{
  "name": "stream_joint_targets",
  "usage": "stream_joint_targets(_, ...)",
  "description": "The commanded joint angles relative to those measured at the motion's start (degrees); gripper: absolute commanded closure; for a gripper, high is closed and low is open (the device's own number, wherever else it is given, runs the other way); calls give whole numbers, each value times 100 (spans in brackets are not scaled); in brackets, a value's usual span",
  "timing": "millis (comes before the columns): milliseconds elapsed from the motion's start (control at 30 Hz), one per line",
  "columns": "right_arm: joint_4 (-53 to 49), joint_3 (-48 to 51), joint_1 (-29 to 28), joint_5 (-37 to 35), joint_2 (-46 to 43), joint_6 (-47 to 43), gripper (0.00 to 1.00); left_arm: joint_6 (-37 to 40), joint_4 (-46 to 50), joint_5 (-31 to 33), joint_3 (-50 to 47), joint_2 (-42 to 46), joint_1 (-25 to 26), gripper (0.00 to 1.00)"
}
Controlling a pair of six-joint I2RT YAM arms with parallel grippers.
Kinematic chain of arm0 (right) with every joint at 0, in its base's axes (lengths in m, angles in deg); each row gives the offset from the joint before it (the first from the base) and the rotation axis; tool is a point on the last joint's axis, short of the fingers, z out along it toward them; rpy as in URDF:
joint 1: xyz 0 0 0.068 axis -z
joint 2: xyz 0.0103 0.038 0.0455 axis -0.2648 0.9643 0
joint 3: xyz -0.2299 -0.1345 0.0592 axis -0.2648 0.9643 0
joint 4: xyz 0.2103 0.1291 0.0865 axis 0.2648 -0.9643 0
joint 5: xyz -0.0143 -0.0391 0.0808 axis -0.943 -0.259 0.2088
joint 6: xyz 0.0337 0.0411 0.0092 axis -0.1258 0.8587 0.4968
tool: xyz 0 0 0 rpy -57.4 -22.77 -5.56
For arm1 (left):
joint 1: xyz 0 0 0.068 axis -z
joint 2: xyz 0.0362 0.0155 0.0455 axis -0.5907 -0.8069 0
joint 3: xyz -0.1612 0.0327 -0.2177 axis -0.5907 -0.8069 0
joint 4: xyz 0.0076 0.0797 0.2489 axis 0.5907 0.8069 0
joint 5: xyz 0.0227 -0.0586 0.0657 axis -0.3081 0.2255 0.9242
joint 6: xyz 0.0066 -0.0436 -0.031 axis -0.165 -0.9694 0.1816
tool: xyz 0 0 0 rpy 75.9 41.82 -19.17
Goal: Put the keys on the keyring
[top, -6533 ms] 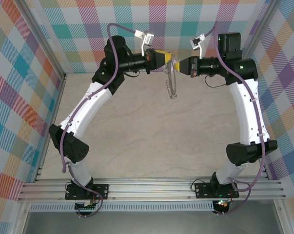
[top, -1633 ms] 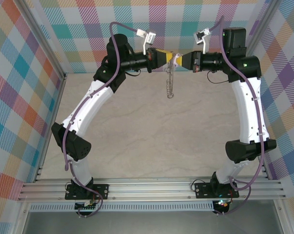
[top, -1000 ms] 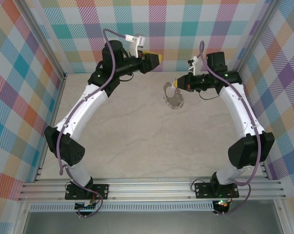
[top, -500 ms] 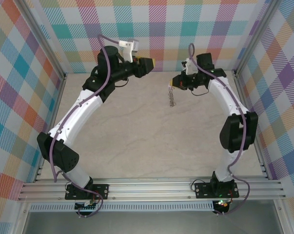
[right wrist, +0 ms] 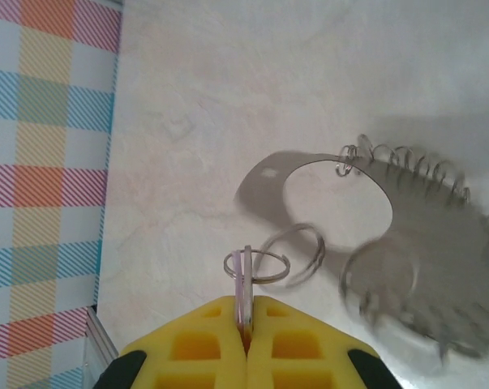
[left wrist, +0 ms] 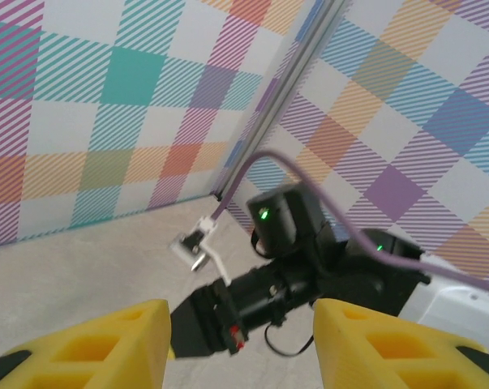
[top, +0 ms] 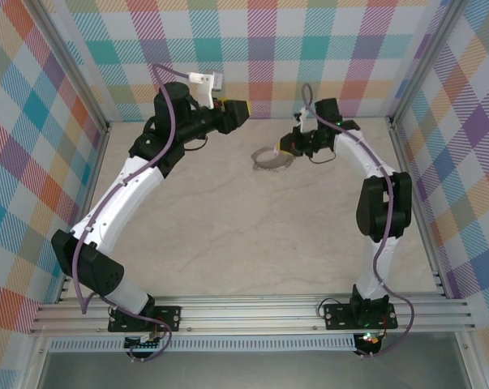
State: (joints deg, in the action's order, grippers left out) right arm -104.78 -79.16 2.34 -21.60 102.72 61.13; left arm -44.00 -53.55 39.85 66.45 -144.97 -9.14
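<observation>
Yellow-fingered, the left gripper (left wrist: 240,340) has let go and backed off, jaws wide and empty. Now the right gripper (right wrist: 246,304) alone, pinched shut on what looks like the key (right wrist: 242,279), dangles the keyring (right wrist: 400,158) over the table (right wrist: 228,97); threading seems done.

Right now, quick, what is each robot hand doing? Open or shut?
Left gripper: open, holding nothing.
Right gripper: shut on what looks like the key, with the chain ring hanging from it.

The keyring (right wrist: 366,168) is shiny grey metal; the right gripper (right wrist: 246,312) matt yellow plastic; the table (right wrist: 228,81) smooth, pale.
</observation>
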Motion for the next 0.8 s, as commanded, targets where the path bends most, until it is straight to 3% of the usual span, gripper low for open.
stream_joint_targets(0, 528, 630, -138, -39, -259, 271, 100, -65, -44, 65, -134, 224, -70, 50)
stream_joint_targets(367, 1240, 2442, -348, -245, -955, 637, 100, -195, -174, 23, -311, 304, -70, 50)
stream_joint_targets(767, 1431, 3183, -721, -412, -1170, 779, 100, -297, -333, -96, -662, 461, -71, 49)
